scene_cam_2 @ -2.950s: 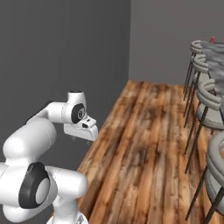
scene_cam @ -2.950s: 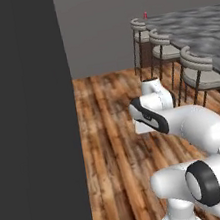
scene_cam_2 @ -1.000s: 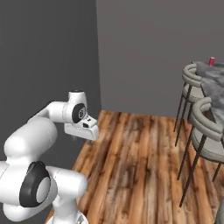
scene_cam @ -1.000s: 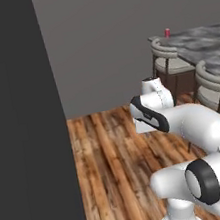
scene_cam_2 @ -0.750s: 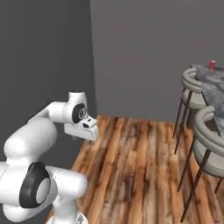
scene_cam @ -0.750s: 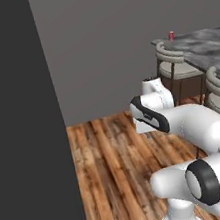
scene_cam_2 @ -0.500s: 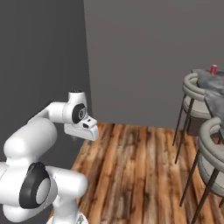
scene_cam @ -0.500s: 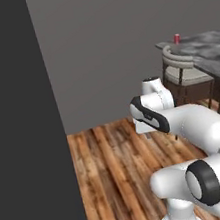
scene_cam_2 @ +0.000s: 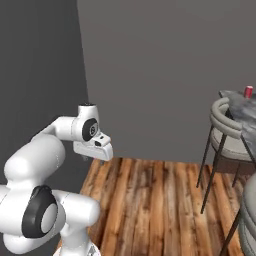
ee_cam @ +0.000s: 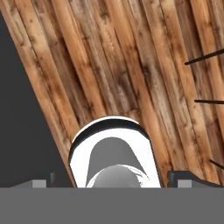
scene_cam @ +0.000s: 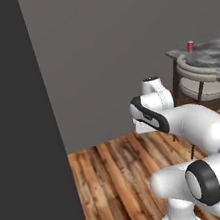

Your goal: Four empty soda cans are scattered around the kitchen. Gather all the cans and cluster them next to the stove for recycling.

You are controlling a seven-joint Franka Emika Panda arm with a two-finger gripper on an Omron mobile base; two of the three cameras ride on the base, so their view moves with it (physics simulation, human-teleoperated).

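One red soda can (scene_cam: 190, 46) stands on the far corner of a grey marble counter (scene_cam: 215, 52) far off to the right; the right base view also has this soda can (scene_cam_2: 248, 91) at its right edge. My gripper (scene_cam_2: 92, 156) hangs tucked close to the base, pointing down at the wooden floor, far from the can. In the hand view my gripper (ee_cam: 113, 181) is open, its fingertips (ee_cam: 188, 178) wide apart with nothing between them. The stove is out of view.
A tall dark panel (scene_cam: 13, 123) rises close on the left. A plain grey wall (scene_cam_2: 160, 75) stands ahead. Round-backed bar stools (scene_cam_2: 227, 130) on thin dark legs line the counter on the right. Wooden floor (scene_cam_2: 150, 200) lies open between me and the stools.
The whole picture has shifted: the base has moved, so the counter, stools and can slid toward the right edge and the grey wall now faces me. The arm keeps its pose, gripper still open.
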